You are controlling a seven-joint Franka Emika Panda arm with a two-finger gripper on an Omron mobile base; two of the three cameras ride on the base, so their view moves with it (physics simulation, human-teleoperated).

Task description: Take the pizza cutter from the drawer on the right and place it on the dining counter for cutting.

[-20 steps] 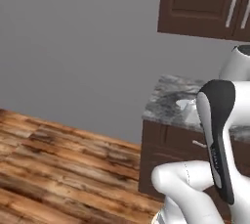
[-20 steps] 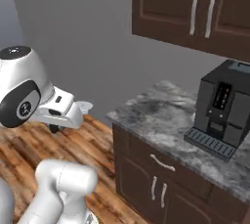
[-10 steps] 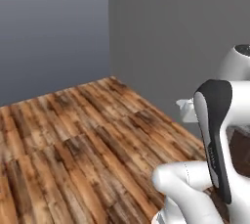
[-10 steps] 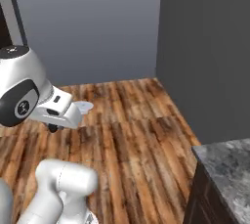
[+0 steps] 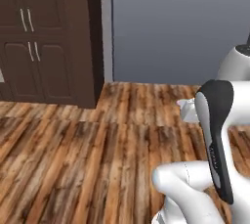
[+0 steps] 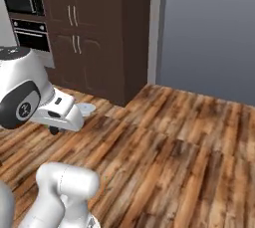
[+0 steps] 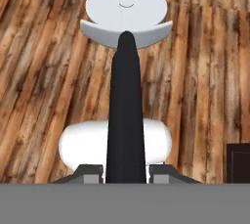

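Observation:
The pizza cutter (image 7: pixel 126 8) has a black handle running up the middle of the hand view to a white round wheel with a guard. My gripper (image 7: pixel 126 171) is shut on the lower end of that handle, a fingertip on each side. Under the cutter there is only wooden floor. From the right base view, my gripper (image 6: pixel 73 116) hangs at the left over the floor, and the cutter's pale wheel (image 6: pixel 88 108) sticks out to its right. The dining counter and the drawer are out of view.
Tall dark brown cabinets (image 5: pixel 44 37) stand at the left, with a built-in microwave and oven (image 6: pixel 22 3) beside them. A grey wall (image 5: pixel 176 22) closes the back. Wooden plank floor (image 6: pixel 174 147) spreads wide in front.
The whole picture has swung as the base turns. The wall counter and coffee machine have left the views, and tall cabinets and open floor have come in. The grip on the cutter is unchanged.

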